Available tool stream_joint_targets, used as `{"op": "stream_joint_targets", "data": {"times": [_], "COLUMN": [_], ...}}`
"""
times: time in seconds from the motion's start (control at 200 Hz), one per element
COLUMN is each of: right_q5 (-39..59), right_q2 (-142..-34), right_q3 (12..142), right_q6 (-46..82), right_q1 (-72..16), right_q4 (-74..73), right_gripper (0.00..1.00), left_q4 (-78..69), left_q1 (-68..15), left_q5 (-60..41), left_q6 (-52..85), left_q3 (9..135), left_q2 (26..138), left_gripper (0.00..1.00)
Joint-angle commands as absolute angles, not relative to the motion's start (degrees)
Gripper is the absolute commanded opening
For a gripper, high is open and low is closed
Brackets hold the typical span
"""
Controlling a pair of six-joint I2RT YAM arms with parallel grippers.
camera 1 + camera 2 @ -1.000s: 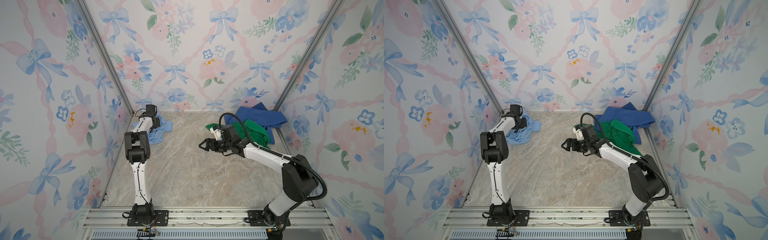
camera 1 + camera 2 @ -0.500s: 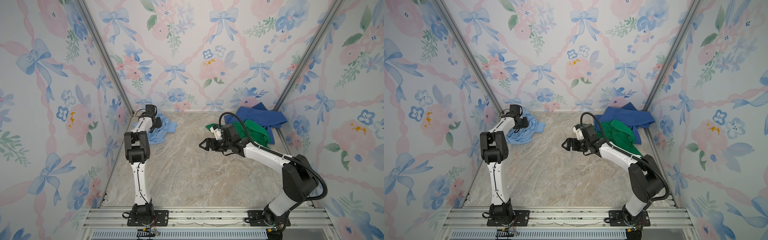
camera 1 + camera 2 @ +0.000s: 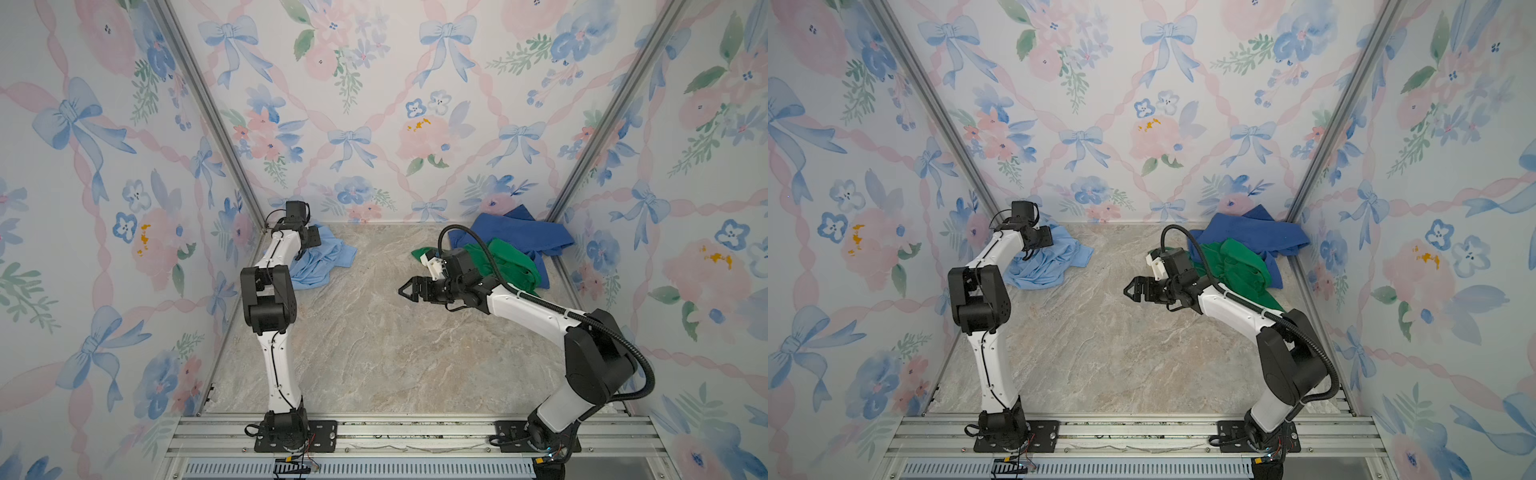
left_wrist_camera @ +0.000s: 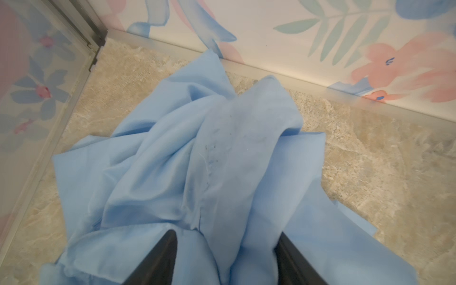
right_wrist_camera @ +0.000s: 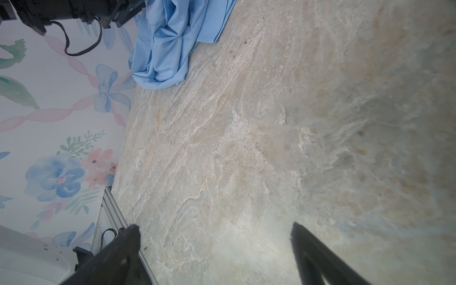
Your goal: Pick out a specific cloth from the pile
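Though apart from the pile [image 3: 519, 245], cloth [image 3: 326, 262] (crumpled).

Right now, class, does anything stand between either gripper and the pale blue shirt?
Nothing visible does. The left gripper sits right over the pale blue shirt, its open fingers straddling a fold in the left wrist view. Between the right gripper and the shirt lies only bare table; the pile is behind that gripper.

Walls [image 3: 374, 83] papered with pink flowers and blue bows; metal corner posts [image 3: 205, 104]; beige marble floor [image 3: 374, 353]; even light.
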State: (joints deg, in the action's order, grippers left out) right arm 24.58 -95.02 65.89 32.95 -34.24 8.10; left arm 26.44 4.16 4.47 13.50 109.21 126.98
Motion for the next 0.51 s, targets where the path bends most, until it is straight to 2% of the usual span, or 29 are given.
{"op": "stream_joint_targets", "data": {"times": [0.0, 0.16, 0.23, 0.35, 0.425, 0.5], "right_q5": [24.69, 24.79, 23.45, 19.56, 15.1, 6.66], "right_q2": [-94.48, -94.48, -94.42, -89.99, -85.64, -81.18], "right_q3": [66.8, 67.04, 67.15, 64.63, 60.15, 54.43], "right_q6": [33.06, 32.89, 31.51, 29.39, 28.12, 23.0], "right_q1": [-34.8, -34.89, -34.4, -30.16, -26.04, -22.9], "right_q4": [7.48, 7.42, 8.67, 8.87, 5.8, 1.74], "right_gripper": [0.97, 0.97, 0.97, 0.97, 0.97, 0.97], "left_q4": [26.12, 25.53, 21.31, 6.27, -9.2, -29.2], "left_q1": [4.33, 4.24, 3.67, 2.49, 0.8, -2.57], "left_q5": [4.49, 2.15, 2.28, 6.63, 14.3, 25.13], "left_q6": [12.66, 12.73, 12.66, 12.99, 11.15, 4.97], "left_q3": [107.26, 103.69, 96.92, 73.88, 54.78, 36.29], "left_q2": [124.12, 120.21, 114.39, 96.7, 85.23, 77.32], "left_gripper": [0.66, 0.76, 0.97, 0.98, 0.98, 0.98]}}
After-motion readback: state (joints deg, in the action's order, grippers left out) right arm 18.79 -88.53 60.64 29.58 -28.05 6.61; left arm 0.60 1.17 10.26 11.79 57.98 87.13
